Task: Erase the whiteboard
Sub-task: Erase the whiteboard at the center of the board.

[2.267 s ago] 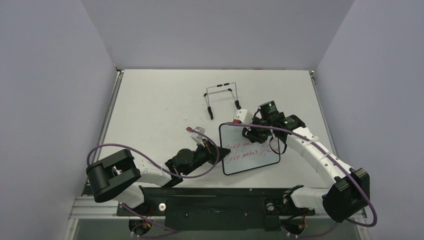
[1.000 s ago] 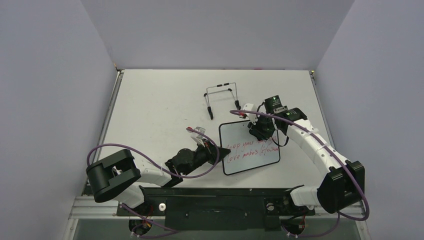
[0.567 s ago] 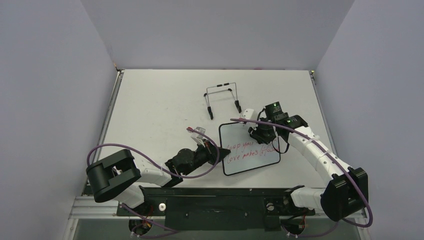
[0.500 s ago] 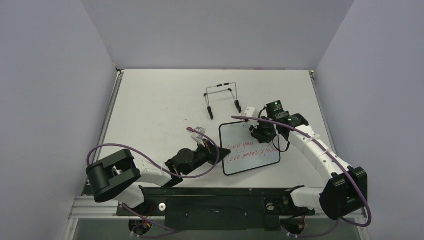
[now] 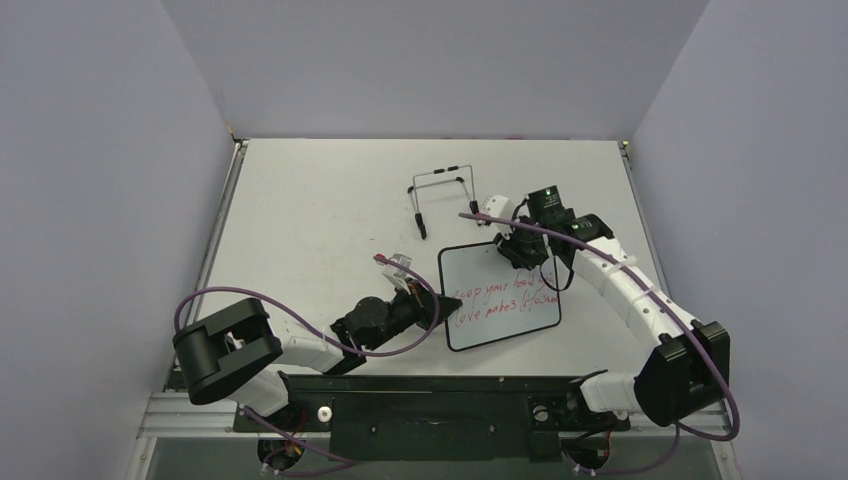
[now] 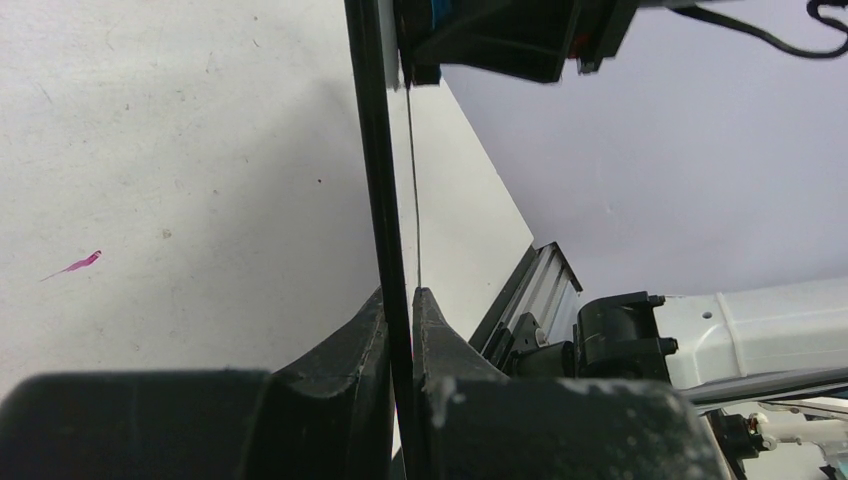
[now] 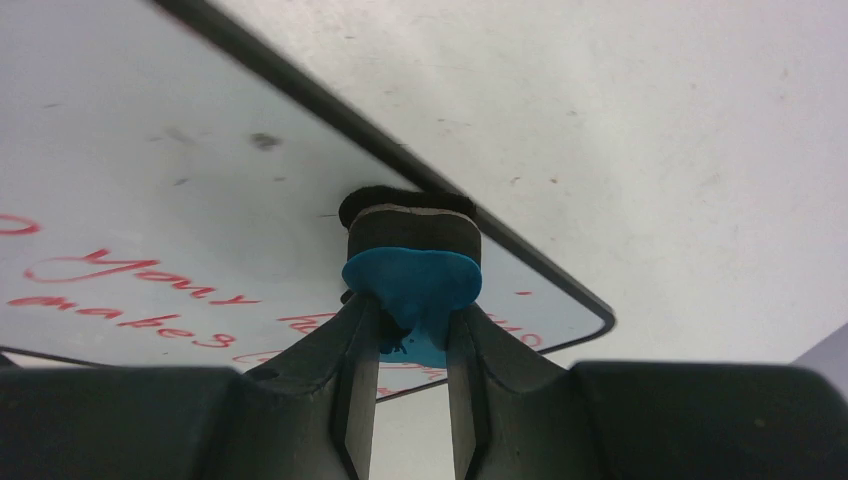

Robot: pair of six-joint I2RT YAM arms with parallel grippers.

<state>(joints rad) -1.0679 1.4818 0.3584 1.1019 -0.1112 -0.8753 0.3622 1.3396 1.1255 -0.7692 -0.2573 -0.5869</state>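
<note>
The whiteboard is held up above the table, black-framed, with two lines of red handwriting across its lower half. My left gripper is shut on its left edge; the left wrist view shows the thin black frame pinched between the fingertips of the left gripper. My right gripper is shut on a small blue eraser. The eraser's dark felt pad presses on the whiteboard near its far right edge, above the red words. The right gripper clamps the eraser's blue handle.
A silver wire stand sits on the table beyond the board. A small camera with a cable is fixed to the left wrist. A pink mark stains the tabletop. Grey walls enclose three sides.
My right gripper has slid the eraser a short way toward the board's far right edge. The left arm and the board have not moved, and the red writing looks the same.
</note>
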